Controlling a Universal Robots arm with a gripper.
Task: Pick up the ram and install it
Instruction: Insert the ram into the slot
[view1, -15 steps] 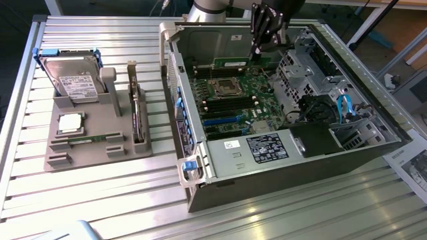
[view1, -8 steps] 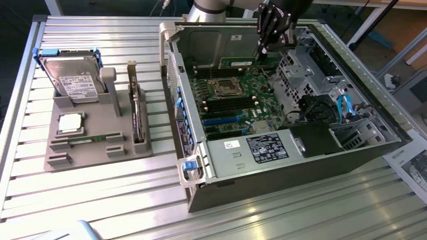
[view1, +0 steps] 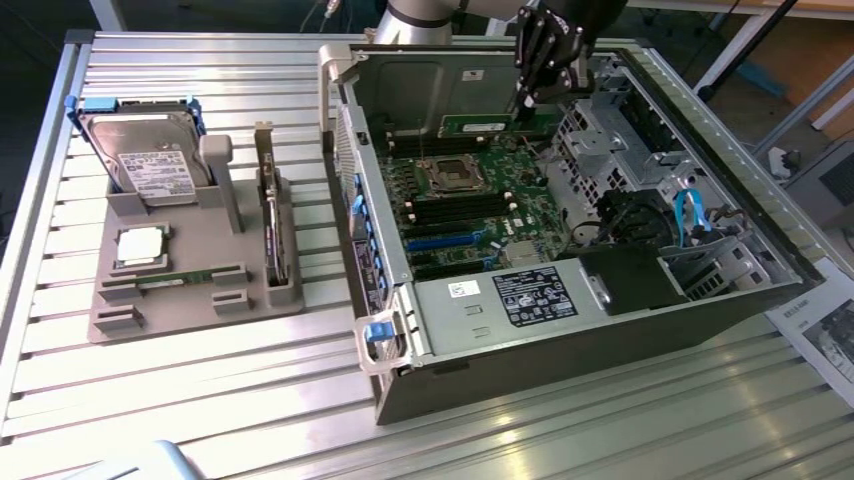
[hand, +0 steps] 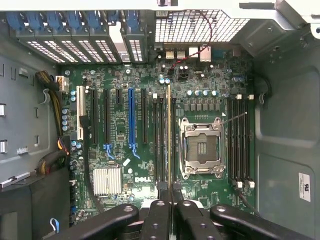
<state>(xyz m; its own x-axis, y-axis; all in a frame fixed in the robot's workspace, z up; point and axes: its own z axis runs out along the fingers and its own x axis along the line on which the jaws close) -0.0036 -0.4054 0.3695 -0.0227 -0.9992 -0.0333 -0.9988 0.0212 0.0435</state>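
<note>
Ram: green stick (view1: 483, 126) (hand: 169, 135), gripped edge-on over the motherboard (view1: 497, 205), at 1 o'clock of the processor socket (view1: 454, 176) in the exterior view.
Tool: (view1: 529, 100) (hand: 170, 190) nearly closed, pinching the ram.
Case: (view1: 574, 345) open, lying on the tabletop (view1: 200, 400).
Grey holder: (view1: 200, 255) at 9 o'clock of the case, well apart from the ram.

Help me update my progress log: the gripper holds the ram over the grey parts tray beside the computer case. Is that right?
Not quite. The gripper holds the ram over the motherboard inside the open computer case, not over the grey parts tray, which sits outside the case. The exterior view shows this.
</note>
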